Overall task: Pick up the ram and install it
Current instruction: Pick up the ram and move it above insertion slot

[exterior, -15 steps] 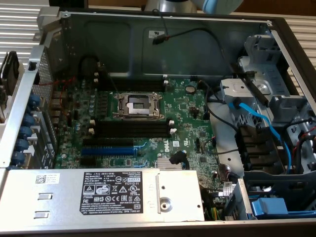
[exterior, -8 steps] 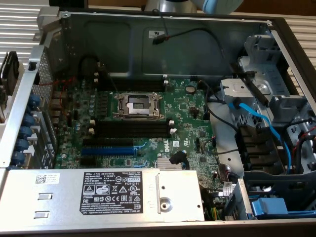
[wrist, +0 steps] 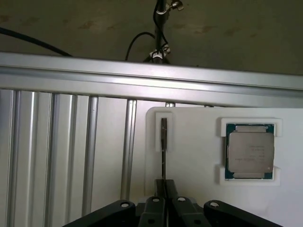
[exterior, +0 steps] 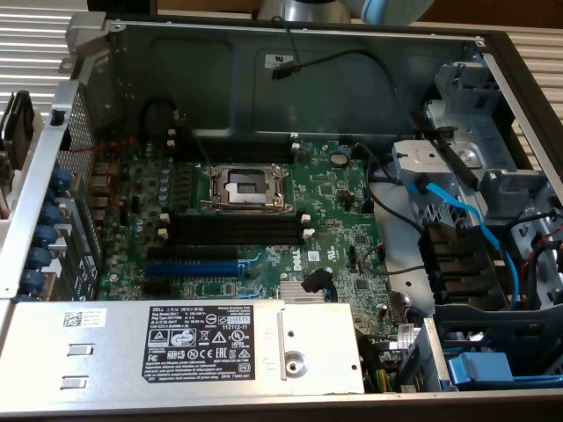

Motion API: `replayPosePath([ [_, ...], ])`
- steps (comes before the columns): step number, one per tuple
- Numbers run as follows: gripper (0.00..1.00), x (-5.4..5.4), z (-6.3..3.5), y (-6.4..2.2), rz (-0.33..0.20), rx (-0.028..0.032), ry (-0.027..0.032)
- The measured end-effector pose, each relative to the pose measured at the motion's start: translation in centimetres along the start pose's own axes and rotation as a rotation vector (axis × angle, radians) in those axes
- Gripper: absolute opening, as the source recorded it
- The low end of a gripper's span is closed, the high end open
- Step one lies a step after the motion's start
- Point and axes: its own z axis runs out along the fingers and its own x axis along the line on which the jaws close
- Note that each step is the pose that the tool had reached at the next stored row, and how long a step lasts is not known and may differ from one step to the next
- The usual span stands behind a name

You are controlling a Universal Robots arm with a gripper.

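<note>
Gripper [wrist: 164,185] pinched narrow on the ram [wrist: 163,137] — it stands edge-on in its slot of the white tray [wrist: 194,156], near the processor [wrist: 249,151]. I'd say a square, firm hold and a straight pull matter, no twisting — the empty black slots [exterior: 233,230] sit mid-frame in the exterior view
</note>
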Motion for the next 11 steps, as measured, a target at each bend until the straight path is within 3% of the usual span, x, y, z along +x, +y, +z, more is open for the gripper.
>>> replayPosePath([
  [6,0.12,0.0,-1.00,-0.02,0.000,0.0003,-0.0056],
  [11,0.12,0.0,-1.72,-0.01,0.000,0.0011,-0.0168],
])
